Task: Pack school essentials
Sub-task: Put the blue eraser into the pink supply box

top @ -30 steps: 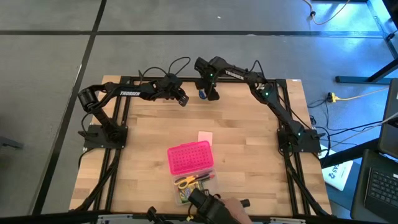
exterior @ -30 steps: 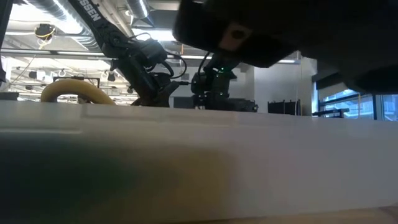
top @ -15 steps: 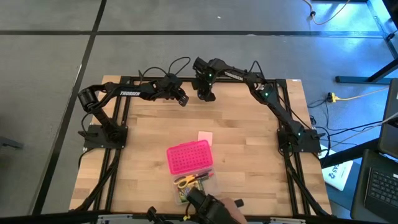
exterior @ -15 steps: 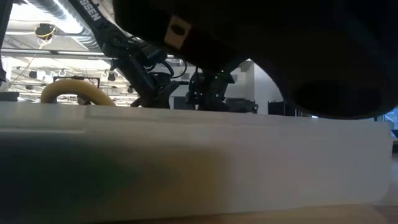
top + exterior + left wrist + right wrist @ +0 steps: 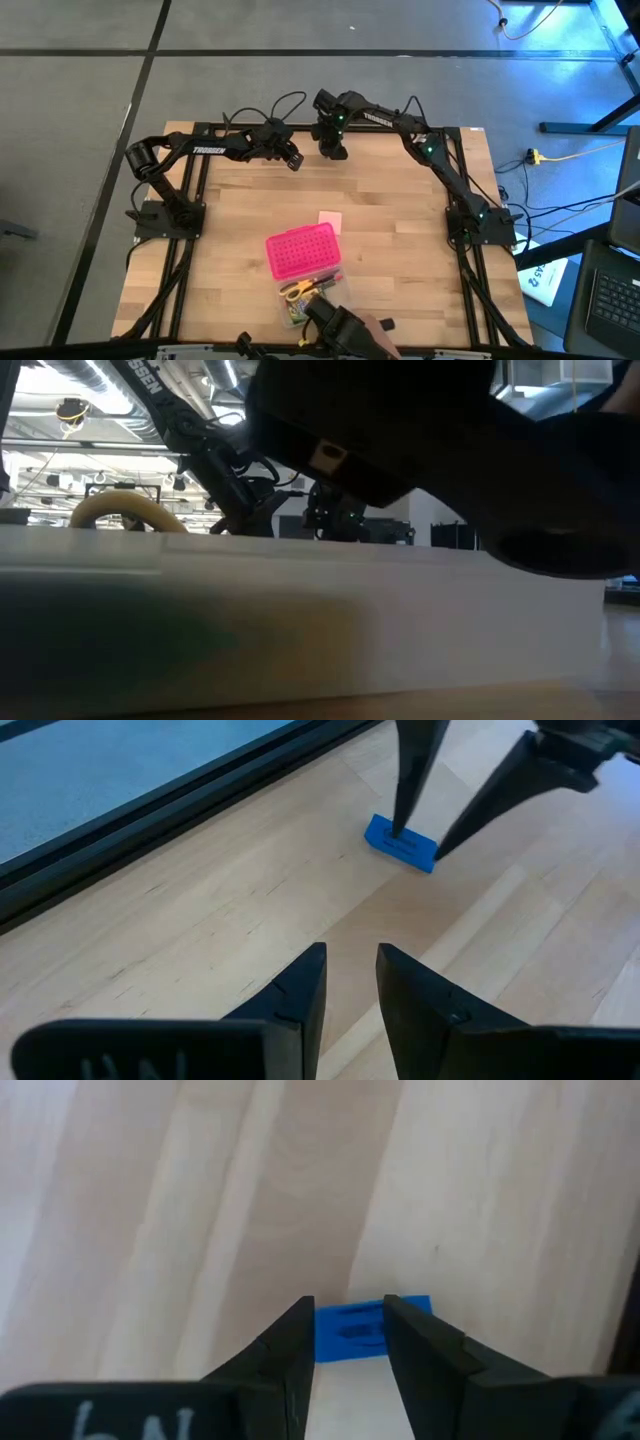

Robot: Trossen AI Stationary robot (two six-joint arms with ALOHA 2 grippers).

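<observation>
The tiny blue piece (image 5: 400, 843) lies flat on the table near its far edge; my right gripper (image 5: 333, 151) stands over it and hides it in the high view. My left gripper (image 5: 293, 160) hovers just left of it, slightly open, holding nothing. Near the front edge lies the bright pink dotted box (image 5: 302, 252). Its clear half (image 5: 308, 293) holds the yellow-handled scissors (image 5: 298, 290) and pens. The pale pink square pad (image 5: 330, 221) lies flat beside the box's far right corner. My right gripper is shut on the blue piece (image 5: 352, 1330), coming from above and slanting down, fingers set along its length. One fingertip (image 5: 437, 848) stands at the piece's end. The other (image 5: 398, 828) comes down on its top face partway along. The piece lies on the table.
A person's hand (image 5: 350, 335) reaches in over the near edge by the clear half, holding a black device that shows as a dark shape (image 5: 420, 430) close up in the low view. Bare wood lies between the box and the grippers. The black frame rail (image 5: 400, 130) runs along the far edge.
My right gripper has tipped steeper and come over the blue piece, which showed beside its fingers a second ago and is now covered in the high view. The person's hand at the near edge has shifted. My left arm has kept still.
</observation>
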